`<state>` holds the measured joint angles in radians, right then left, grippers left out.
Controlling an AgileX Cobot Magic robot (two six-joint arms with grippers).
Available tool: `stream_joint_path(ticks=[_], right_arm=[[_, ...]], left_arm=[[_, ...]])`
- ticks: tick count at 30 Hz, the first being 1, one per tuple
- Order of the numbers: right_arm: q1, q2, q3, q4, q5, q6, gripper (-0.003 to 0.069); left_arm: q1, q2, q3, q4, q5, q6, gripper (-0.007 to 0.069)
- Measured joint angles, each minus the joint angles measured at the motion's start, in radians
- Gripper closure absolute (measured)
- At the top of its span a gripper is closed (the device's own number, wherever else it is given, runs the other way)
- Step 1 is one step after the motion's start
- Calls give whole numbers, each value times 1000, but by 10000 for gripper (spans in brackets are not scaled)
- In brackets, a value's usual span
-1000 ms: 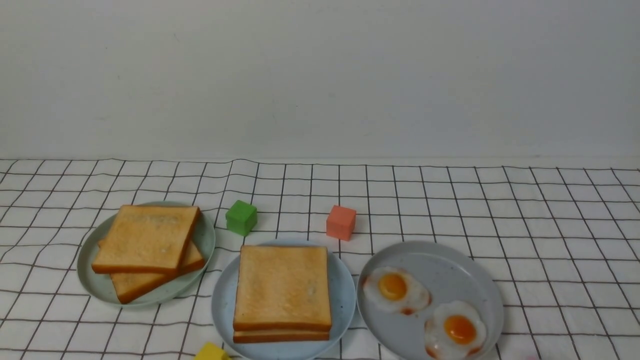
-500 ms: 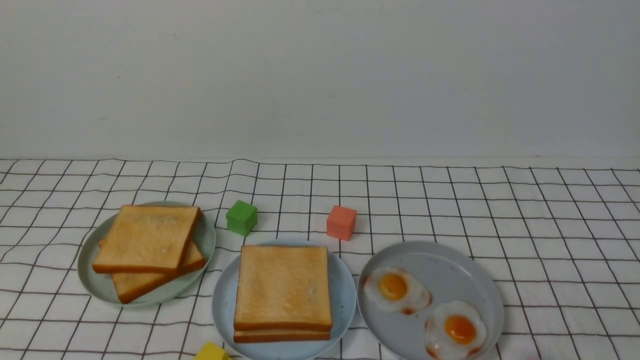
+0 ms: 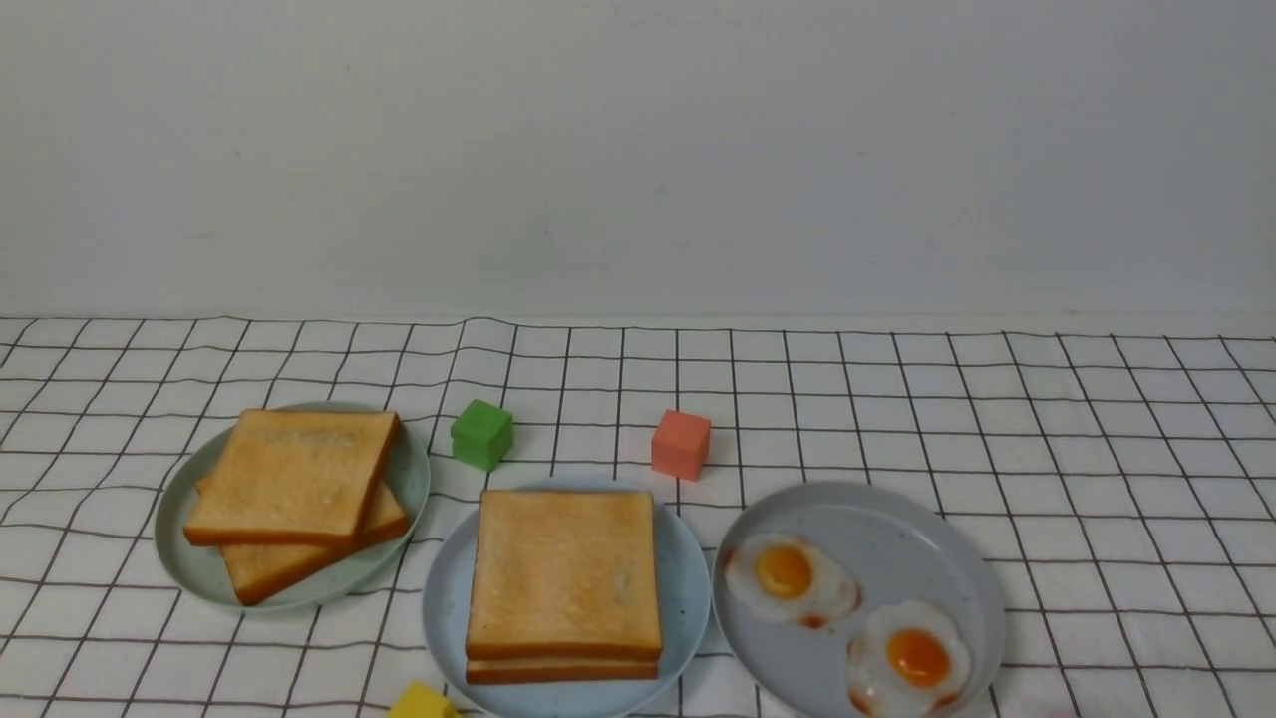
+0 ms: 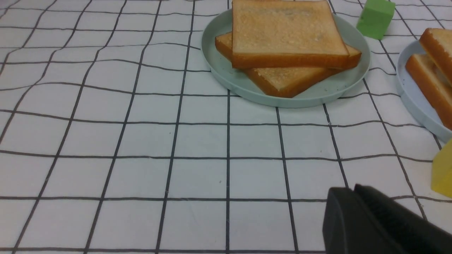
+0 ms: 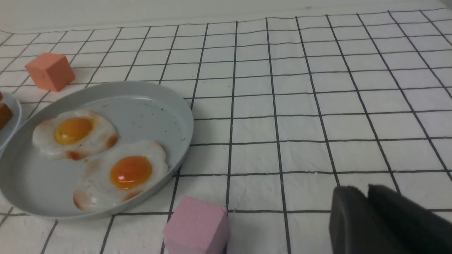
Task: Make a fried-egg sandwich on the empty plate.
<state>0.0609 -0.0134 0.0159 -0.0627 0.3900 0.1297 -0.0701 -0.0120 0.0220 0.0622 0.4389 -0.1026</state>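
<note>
- Compare the front view with the earlier frames: nothing on the table has shifted, and neither arm has entered that view.
- Locate the blue plate point(image 3: 688, 588) at the near centre of the checked cloth point(image 3: 997, 419). It carries the sandwich point(image 3: 563, 578): two toast slices stacked squarely. Any egg between them is hidden from you.
- Note the green plate point(image 3: 409, 479) to the left, holding two loose toast slices point(image 3: 289, 474), the upper one skewed over the lower.
- Note the grey plate point(image 3: 897, 519) to the right, just beside the blue plate, holding two fried eggs point(image 3: 793, 578) side by side.
- Note the green cube point(image 3: 481, 433) and the orange cube point(image 3: 681, 444) behind the blue plate, the yellow cube point(image 3: 421, 702) at its near left, and the pink cube point(image 5: 196, 225) near the grey plate's front rim.
- Check the left gripper point(image 4: 356, 190): its dark fingers sit pressed together over bare cloth, grasping nothing.
- Check the right gripper point(image 5: 367, 192): its fingers lie close together over bare cloth with nothing between them; you cannot tell whether they are fully clenched.
</note>
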Motion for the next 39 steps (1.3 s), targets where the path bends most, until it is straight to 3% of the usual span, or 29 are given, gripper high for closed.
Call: stream_joint_path(ticks=[39], right_arm=[[0,0,0,-3,0,-4,536]], left_arm=[[0,0,0,0,0,0,578]])
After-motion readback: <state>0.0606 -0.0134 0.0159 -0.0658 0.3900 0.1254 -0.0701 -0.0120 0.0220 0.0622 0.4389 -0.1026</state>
